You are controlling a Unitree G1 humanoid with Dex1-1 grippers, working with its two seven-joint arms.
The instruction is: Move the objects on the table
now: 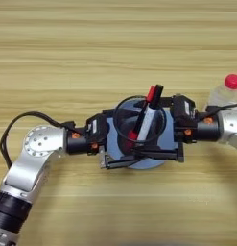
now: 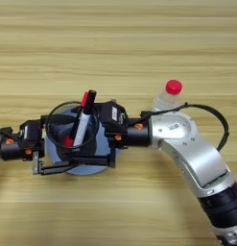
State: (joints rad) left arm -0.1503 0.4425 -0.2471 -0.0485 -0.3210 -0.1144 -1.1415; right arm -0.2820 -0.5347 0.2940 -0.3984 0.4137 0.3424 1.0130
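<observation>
At frame centre, the dark cup (image 1: 139,126) holding a marker (image 1: 146,115) stood on the light-blue plate (image 1: 151,163), with the left gripper (image 1: 121,156) and right gripper (image 1: 160,153) flanking it. Their jaws were open. The red-capped bottle (image 2: 167,97) waited at the right, so the cup's grasp seemingly needed confirming next.

Table (image 1: 115,43) is showing light matt wood with plank grain. Cup (image 1: 139,126) on the plate (image 1: 153,163) is looking dark, translucent, glossy plastic. Plate is looking smooth, matt pale blue. Marker (image 1: 148,113) inside cup is showing glossy plastic. Bottle (image 2: 167,98) right of cup is showing clear plastic, shiny red cap.
</observation>
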